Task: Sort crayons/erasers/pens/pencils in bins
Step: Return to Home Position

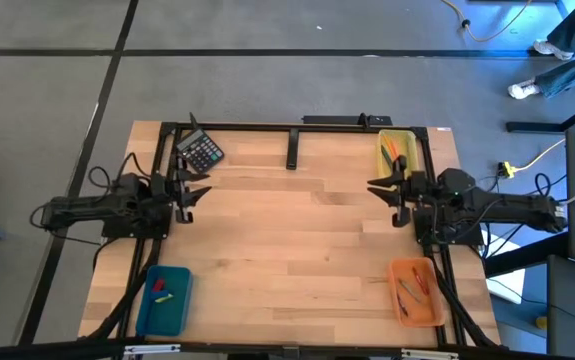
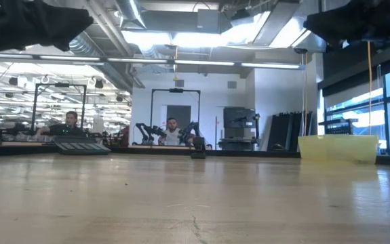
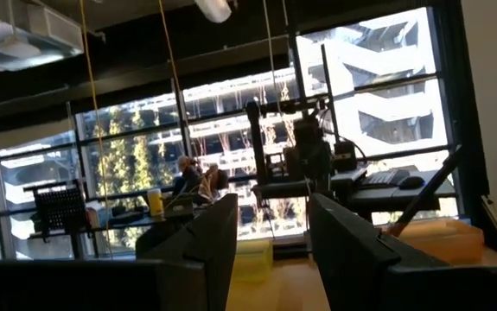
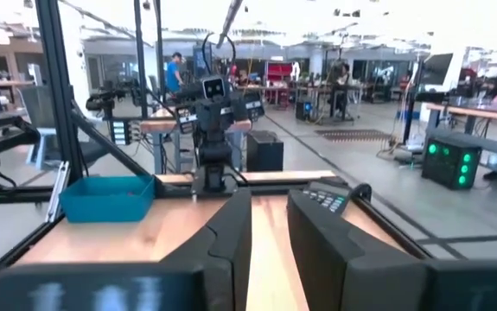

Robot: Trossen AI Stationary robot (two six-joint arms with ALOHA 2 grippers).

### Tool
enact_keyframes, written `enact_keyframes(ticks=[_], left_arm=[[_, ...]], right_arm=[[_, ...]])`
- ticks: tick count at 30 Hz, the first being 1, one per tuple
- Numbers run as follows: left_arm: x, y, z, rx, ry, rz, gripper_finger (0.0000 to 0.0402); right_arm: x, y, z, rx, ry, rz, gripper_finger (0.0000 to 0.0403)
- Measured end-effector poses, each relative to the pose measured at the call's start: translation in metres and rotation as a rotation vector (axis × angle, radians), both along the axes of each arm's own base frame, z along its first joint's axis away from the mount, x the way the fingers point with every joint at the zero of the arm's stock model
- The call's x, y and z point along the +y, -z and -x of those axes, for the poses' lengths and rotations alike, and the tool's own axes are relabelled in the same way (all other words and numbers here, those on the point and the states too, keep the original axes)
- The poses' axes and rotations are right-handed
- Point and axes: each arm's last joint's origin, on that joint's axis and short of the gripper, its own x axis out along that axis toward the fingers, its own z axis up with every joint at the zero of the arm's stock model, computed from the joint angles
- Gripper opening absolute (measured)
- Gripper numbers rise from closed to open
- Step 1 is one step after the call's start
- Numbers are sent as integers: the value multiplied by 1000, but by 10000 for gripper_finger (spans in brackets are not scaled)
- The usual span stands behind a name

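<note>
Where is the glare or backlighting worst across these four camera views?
Left wrist view: worst, the bright windows behind turn the left gripper into a dark silhouette. Low view: the ceiling lights blow out, and the table carries a pale sheen. Right wrist view: the far ceiling is washed white. High view: evenly lit, no glare on the table.

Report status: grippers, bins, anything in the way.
Left gripper open, empty, left side. Right gripper open, empty, right side. Items lie in yellow plastic bin, orange bin, teal bin. Black calculator beside left gripper, not blocking.
</note>
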Motion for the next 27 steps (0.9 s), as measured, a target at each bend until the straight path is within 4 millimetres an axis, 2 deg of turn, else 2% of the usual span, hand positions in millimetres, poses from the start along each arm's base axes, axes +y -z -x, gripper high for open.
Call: enact_keyframes(ticks=[8,12,16,22,27], left_arm=[[2,4,-1,5,-22,2,136],[4,8,-2,42,-43,14,136],[6,9,-2,48,-49,56,133],[7,15,-3,98,-48,100,90],[7,19,-4,144,-51,118,38]], right_arm=[[2,32,2,-87,-56,-14,81],[2,52,1,-52,-64,-38,81],[1,56,1,-17,-49,-57,81],[3,58,1,4,-103,18,61],[3,65,0,80,-127,-18,10]])
